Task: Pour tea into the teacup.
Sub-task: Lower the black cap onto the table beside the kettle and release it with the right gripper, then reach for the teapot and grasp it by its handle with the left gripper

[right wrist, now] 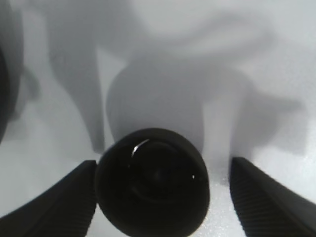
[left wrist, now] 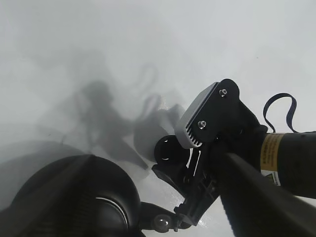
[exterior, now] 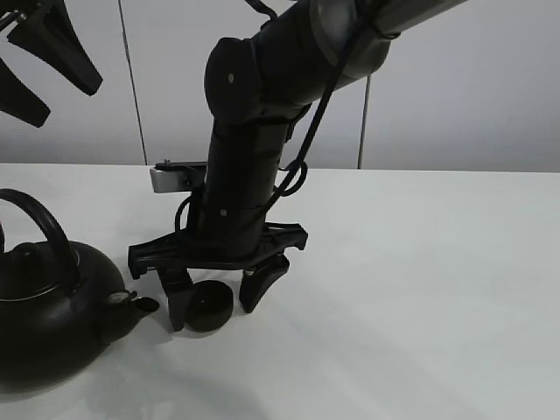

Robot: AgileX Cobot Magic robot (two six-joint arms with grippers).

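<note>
The teacup (exterior: 210,306) is a small black round cup standing on the white table (exterior: 420,280), just right of the big black teapot (exterior: 44,324) and its spout. My right gripper (exterior: 216,308) reaches down over the teacup, open, with one finger on each side. In the right wrist view the teacup (right wrist: 153,182) sits between the fingers (right wrist: 271,197), close to one and clear of the other. Its inside is dark with small glints; no tea is visible. My left gripper (exterior: 39,70) hangs open high at the far left, holding nothing.
The teapot (left wrist: 79,197) has an arched handle and fills the table's front left corner. The right arm's dark wrist and cable rise above the cup. A grey panelled wall stands behind the table.
</note>
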